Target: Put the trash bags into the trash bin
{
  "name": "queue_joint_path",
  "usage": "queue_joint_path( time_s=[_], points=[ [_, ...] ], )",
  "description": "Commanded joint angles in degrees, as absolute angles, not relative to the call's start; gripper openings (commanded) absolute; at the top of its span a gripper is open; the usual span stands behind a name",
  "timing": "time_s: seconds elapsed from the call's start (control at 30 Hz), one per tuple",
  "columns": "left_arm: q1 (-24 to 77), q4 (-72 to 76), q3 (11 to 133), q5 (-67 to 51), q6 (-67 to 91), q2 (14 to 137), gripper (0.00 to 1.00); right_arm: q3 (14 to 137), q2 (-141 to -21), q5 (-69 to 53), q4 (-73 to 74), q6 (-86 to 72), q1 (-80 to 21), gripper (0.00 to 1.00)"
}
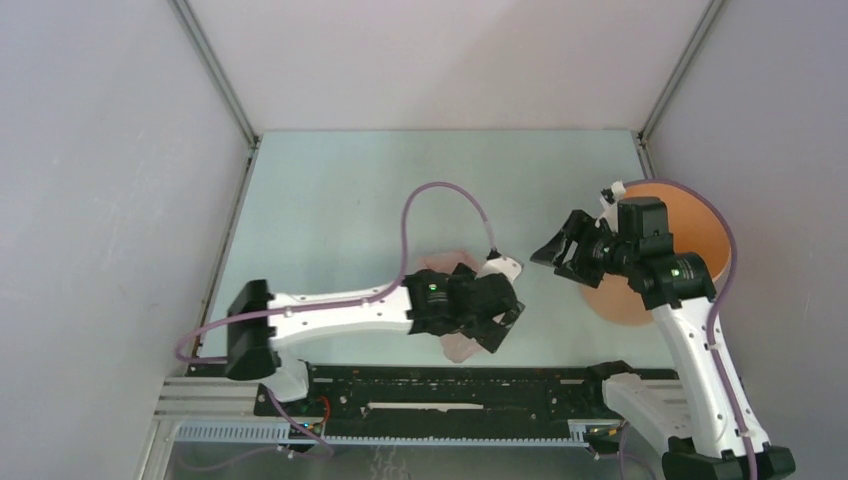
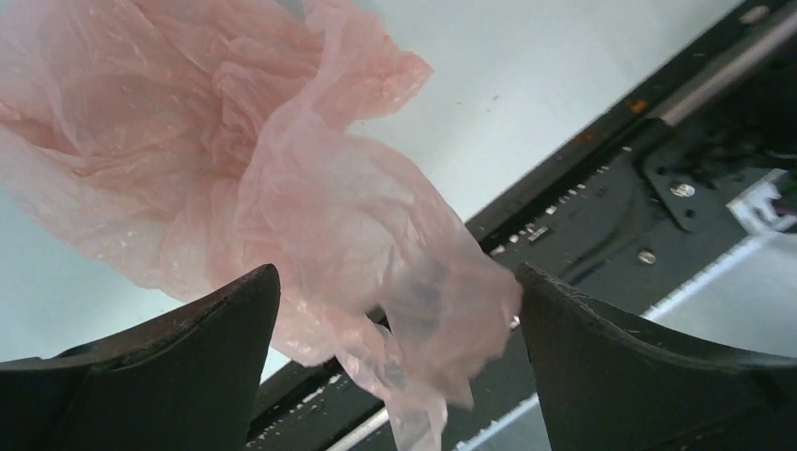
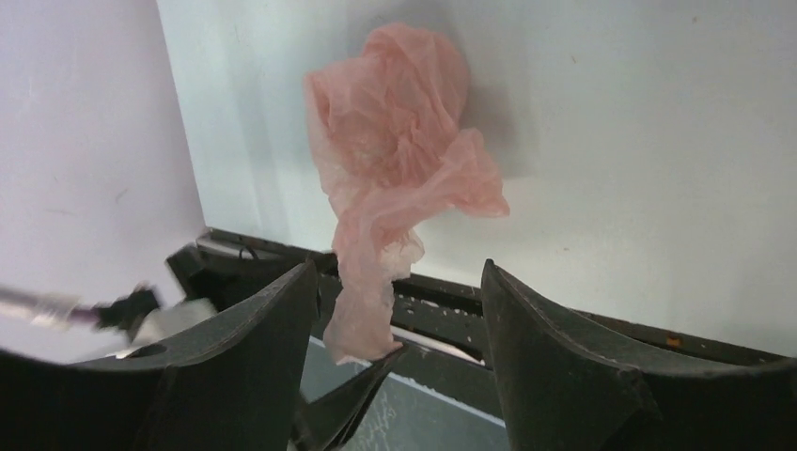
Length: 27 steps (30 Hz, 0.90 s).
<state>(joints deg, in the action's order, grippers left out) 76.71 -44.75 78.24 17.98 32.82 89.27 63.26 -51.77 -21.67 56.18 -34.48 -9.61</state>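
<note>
Trash bin (image 1: pixel 618 300) shows only overhead; wrist views show trash bag (image 2: pixel 310 188).

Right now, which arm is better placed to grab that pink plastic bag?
The left. Its open left gripper straddles the pink plastic bag, with film lying between the fingers. The right gripper, also open, hangs apart from the bag, beside the orange bin.

The left arm (image 1: pixel 340 308) and the right arm (image 1: pixel 703 355) have white shells and black joints. A thin purple cable (image 1: pixel 440 187) runs along each, and a small green light (image 1: pixel 432 287) glows at each wrist. The left hand (image 2: pixel 397 277) and the right hand (image 3: pixel 397 272) are black, with broad curved fingers (image 2: pixel 169 366).
</note>
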Motion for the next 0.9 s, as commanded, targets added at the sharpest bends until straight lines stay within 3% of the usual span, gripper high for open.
queue_joint_path(
  time_s=[0.0,0.07,0.1,0.13,0.27,0.37,0.47,0.6,0.87],
  points=[
    [77.0,-54.6,87.0,27.7,31.6,96.6,0.99,65.5,-49.4,-23.2,60.5,-30.5,-10.0,0.72],
    [77.0,-57.5,88.2,30.7,31.4,99.3,0.78,65.4,-48.3,-20.9,60.9,-30.5,-11.4,0.73],
    [76.9,-59.0,88.5,32.3,31.6,99.6,0.56,65.5,-48.0,-19.8,61.2,-30.3,-12.3,0.73],
    [76.7,-60.9,89.1,34.2,32.2,99.2,0.41,65.5,-47.9,-19.2,61.4,-29.9,-12.9,0.73],
    [73.5,-63.0,90.0,33.1,34.0,89.8,0.17,65.4,-49.0,-18.8,62.0,-27.6,-14.9,0.73],
    [67.1,-57.3,87.0,21.7,33.1,79.6,0.09,65.4,-50.9,-21.2,61.0,-25.8,-16.0,0.74],
    [57.4,-47.5,81.3,3.1,31.8,71.7,0.02,64.9,-52.6,-25.0,55.7,-24.6,-19.6,0.76],
    [49.2,-40.7,77.5,-16.5,32.0,65.1,0.00,62.2,-53.3,-26.9,44.3,-27.5,-28.6,0.82],
    [42.9,-29.9,71.4,-29.7,35.4,58.3,0.00,57.9,-55.0,-33.7,26.4,-42.9,-26.6,0.85]
  ],
)
